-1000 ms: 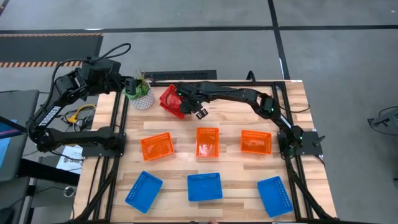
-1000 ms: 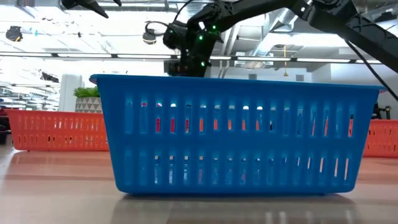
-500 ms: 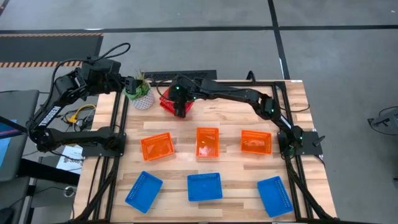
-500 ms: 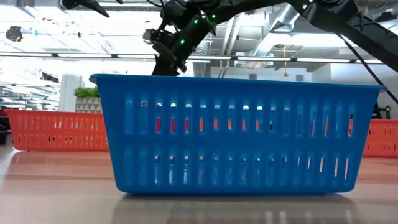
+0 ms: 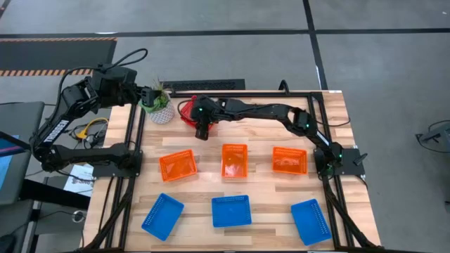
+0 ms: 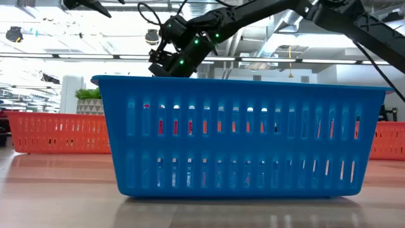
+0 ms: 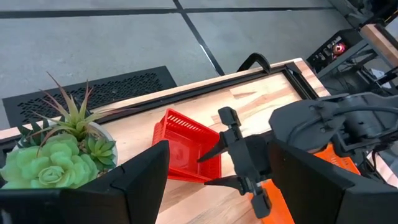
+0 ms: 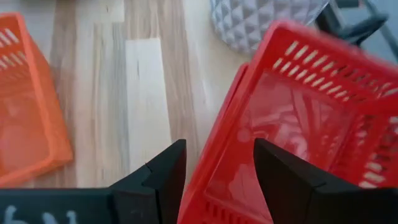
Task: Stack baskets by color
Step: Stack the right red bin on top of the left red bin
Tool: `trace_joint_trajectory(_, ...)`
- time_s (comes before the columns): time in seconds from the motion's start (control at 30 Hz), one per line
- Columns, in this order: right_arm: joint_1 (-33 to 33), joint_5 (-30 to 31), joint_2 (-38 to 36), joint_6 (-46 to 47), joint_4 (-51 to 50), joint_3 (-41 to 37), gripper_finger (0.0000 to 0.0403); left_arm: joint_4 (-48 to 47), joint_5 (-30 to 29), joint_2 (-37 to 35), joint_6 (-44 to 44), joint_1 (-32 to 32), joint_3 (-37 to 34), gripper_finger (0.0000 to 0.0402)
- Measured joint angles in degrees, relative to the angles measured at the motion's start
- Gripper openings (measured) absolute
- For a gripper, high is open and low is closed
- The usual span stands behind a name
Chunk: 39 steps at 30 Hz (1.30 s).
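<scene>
- Three blue rectangular plastic mesh baskets (image 5: 231, 211) sit in the front row of the wooden slatted table (image 5: 260, 133), well apart from each other.
- Three orange mesh baskets (image 5: 234, 161) form the middle row.
- Red plastic mesh baskets (image 7: 185, 144) sit at the back, tilted, looks like a nested stack, count unclear, just beside the white-potted green plant (image 5: 159, 104).
- Right gripper (image 8: 214, 171) is over the red stack's near rim, fingers spread with the basket wall between them; contact can't be confirmed.
- Left gripper (image 7: 214, 186) hovers off the table's back-left corner near the plant, fingers spread, holding nothing.
</scene>
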Motion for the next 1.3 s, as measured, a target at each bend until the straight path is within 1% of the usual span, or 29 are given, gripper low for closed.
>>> trace_joint_trajectory(0.1, -0.1, 0.01, -0.13, -0.02, 1.83, -1.81, 0.0207, 0.0, 0.0, 0.0, 0.04, -0.01, -0.01, 0.0263)
trace_joint_trajectory(0.2, -0.33, 0.0, 0.0, 0.05, 1.13, -2.79, 0.0205, -0.15, 0.0, 0.0, 0.04, 0.0, -0.01, 0.0263)
trace_joint_trajectory(0.3, -0.43, 0.0, -0.02, 0.85, 1.67, -3.25, 0.0188, -0.47, 0.0, 0.01, 0.01, 0.01, -0.01, 0.0263)
trace_joint_trajectory(0.6, -0.78, -0.02, -0.02, 0.87, 0.53, -3.5, 0.0099, -0.5, 0.0, 0.0, -0.01, 0.0, -0.01, 0.0263)
trace_joint_trajectory(0.77, -0.81, 0.0, -0.02, 0.82, -0.07, -3.5, 0.0021, -0.48, 0.0, 0.02, -0.03, 0.01, -0.01, 0.0263)
trace_joint_trajectory(0.8, -0.81, 0.01, -0.03, 0.84, 0.01, -3.44, 0.0013, -0.48, 0.0, 0.0, -0.03, 0.0, -0.01, 0.0263)
trace_joint_trajectory(0.97, -0.64, 1.89, -0.24, 1.31, -0.86, -3.34, 0.0011, -0.46, -0.01, 0.01, 0.11, 0.01, -0.01, 0.0263)
trace_joint_trajectory(1.03, -0.66, 2.01, -0.24, 1.5, -3.03, -2.15, 0.0006, -0.41, -0.02, 0.0, 0.26, 0.01, -0.01, 0.0263)
trace_joint_trajectory(1.2, -0.66, 2.09, -0.35, 2.95, -6.01, -1.08, 0.0009, -0.34, -0.26, 0.02, 0.5, 0.0, -0.01, 0.0263)
trace_joint_trajectory(1.3, -0.63, 3.11, -0.33, 2.93, -9.31, -0.11, 0.0004, -0.34, -0.31, 0.02, 0.73, 0.01, -0.01, 0.0263)
